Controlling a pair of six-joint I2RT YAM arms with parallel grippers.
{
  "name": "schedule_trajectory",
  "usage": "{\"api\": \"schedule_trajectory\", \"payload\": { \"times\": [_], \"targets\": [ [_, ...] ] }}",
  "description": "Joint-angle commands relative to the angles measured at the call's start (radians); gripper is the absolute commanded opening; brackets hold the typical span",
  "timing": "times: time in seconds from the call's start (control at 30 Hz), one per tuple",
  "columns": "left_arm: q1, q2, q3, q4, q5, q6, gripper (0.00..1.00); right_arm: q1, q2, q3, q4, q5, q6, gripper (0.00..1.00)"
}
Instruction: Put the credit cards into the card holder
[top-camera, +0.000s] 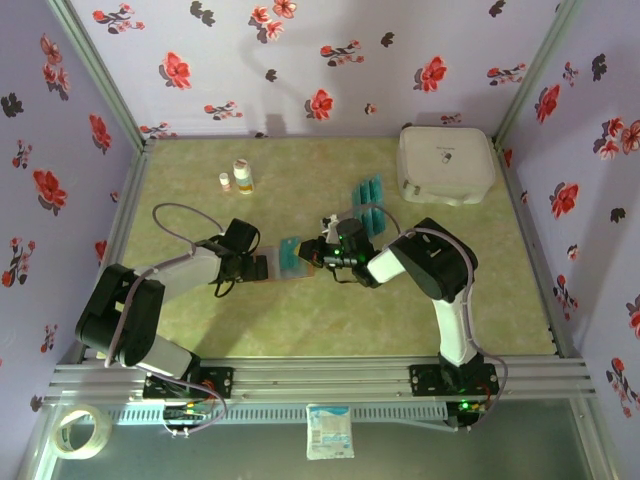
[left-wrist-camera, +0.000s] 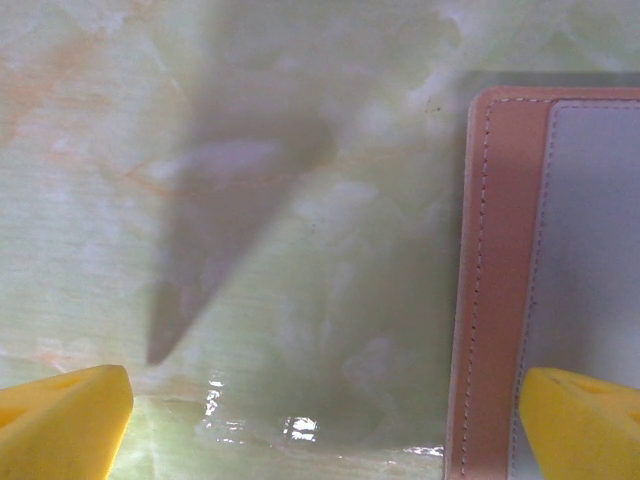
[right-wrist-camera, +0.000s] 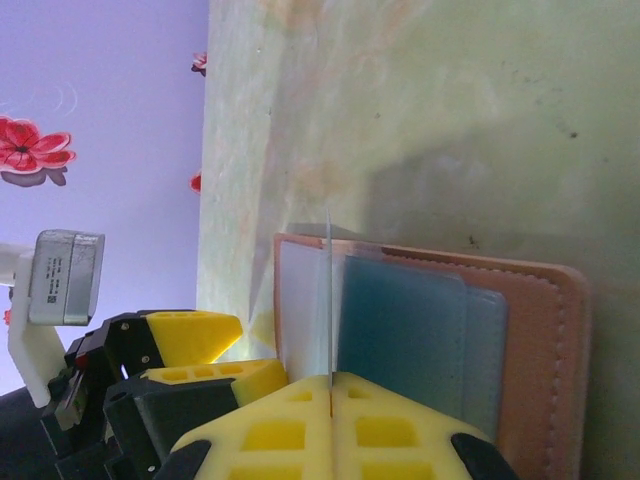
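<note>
Jaws: left gripper (left-wrist-camera: 320, 420) wide apart, straddling the card holder (left-wrist-camera: 500, 280) edge, can't tell if it's touching. Right gripper (right-wrist-camera: 330, 388) pinched shut on one credit card (right-wrist-camera: 328, 300), roughly flat over the open holder, mid-table. We see what looks like one teal card (right-wrist-camera: 400, 330) already pocketed. Spare cards (top-camera: 368, 205) lie beyond, near the white case (top-camera: 445, 160). Our read: early-mid — one in, one going in, rest left.
</note>
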Motion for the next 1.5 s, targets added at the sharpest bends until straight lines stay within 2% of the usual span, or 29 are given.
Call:
{"api": "schedule_trajectory", "payload": {
  "times": [0.0, 1.47],
  "targets": [
    [-0.006, 0.016, 0.0, -0.031, -0.018, -0.015, 1.0, 0.01, 0.019, 0.016, 0.034, -0.018, 0.021, 0.0],
    [-0.006, 0.025, 0.005, -0.031, -0.015, -0.01, 1.0, 0.027, 0.062, 0.015, 0.042, -0.033, 0.028, 0.0]
  ]
}}
